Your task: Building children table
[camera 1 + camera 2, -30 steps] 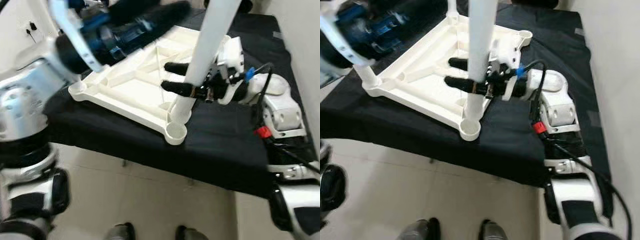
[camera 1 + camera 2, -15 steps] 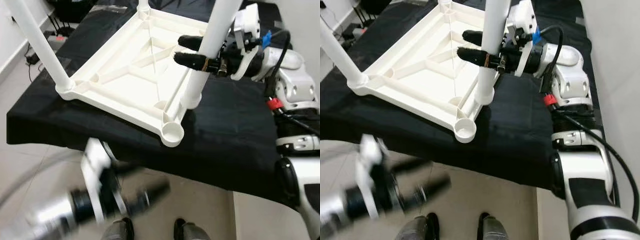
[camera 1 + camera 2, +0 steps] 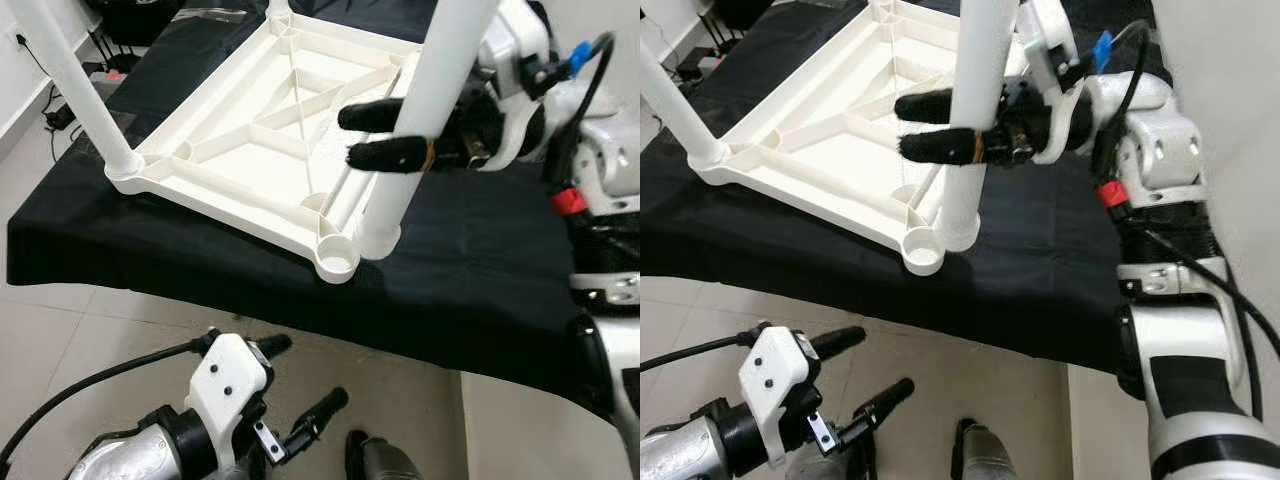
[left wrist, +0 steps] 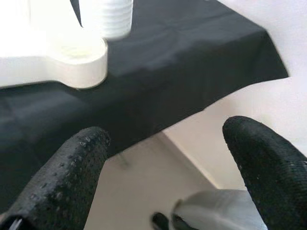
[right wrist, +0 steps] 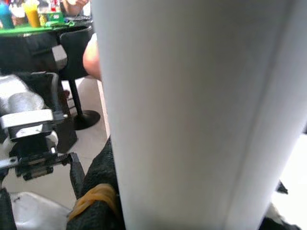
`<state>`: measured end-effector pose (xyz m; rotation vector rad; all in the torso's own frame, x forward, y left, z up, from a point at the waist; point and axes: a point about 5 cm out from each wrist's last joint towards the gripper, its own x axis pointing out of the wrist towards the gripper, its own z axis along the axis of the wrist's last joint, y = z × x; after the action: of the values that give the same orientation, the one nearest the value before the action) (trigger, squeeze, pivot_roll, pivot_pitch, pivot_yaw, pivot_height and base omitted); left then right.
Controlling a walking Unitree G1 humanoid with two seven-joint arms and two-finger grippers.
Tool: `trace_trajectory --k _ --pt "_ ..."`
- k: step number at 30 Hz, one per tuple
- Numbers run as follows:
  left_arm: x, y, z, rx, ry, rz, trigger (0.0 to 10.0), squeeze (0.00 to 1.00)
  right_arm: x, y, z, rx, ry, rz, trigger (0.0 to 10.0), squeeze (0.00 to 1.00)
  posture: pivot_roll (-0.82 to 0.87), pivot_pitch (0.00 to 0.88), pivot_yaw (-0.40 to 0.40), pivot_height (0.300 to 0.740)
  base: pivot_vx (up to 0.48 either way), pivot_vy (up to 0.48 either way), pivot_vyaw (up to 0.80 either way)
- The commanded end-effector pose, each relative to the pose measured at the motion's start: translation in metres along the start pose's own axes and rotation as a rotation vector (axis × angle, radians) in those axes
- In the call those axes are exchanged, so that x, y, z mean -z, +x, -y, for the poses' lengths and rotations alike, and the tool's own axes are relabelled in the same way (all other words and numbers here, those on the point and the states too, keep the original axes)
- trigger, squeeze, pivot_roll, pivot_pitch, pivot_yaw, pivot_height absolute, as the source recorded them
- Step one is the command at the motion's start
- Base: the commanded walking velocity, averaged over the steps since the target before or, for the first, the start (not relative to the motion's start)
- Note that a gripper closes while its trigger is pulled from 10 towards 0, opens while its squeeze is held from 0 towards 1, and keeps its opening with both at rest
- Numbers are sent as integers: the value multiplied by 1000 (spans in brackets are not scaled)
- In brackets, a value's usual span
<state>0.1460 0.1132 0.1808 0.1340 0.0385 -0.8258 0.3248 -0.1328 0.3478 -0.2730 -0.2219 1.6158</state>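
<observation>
Black cloth (image 3: 470,270) is covering a low platform above a pale tiled floor (image 3: 60,360), and an upside-down white plastic children's tabletop (image 3: 270,150) with ribbed underside is lying on it, its near corner socket (image 3: 337,257) sitting close to the cloth's front edge. One white round plastic leg (image 3: 70,85) is standing upright in the tabletop's left corner. The right gripper (image 3: 385,135) is reaching in from the right, its two black fingers clamped on either side of a second white tubular table leg (image 3: 425,110). This leg is being held nearly upright, its lower end (image 3: 962,232) in the air just beside the empty near corner socket, outside the tabletop's rim. The left gripper (image 3: 295,390) is hanging low in front of the platform, over the floor, with its black fingers (image 4: 72,167) spread apart and holding nothing.
</observation>
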Motion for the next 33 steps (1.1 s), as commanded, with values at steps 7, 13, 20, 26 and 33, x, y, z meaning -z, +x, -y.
trace_trajectory --k 7,13,20,26,33 --pt "3 1 11 -30 88 61 10000 0 16 28 -1 20 72 -38 10000 0 -41 307 -51 740 0 0 0" --pt "5 1 12 -38 101 84 10000 0 13 32 -2 39 82 -32 10000 0 -43 314 -54 740 0 0 0" --pt "6 1 13 -43 111 101 10000 0 12 38 -6 40 83 -14 10000 0 -44 318 -55 740 0 0 0" --pt "6 2 13 -43 113 103 10000 0 13 43 -7 48 84 1 10000 0 -42 318 -54 740 0 0 0" --pt "6 3 13 -44 119 109 10000 0 14 51 -3 96 54 7 10000 0 -37 320 -57 740 0 0 0"
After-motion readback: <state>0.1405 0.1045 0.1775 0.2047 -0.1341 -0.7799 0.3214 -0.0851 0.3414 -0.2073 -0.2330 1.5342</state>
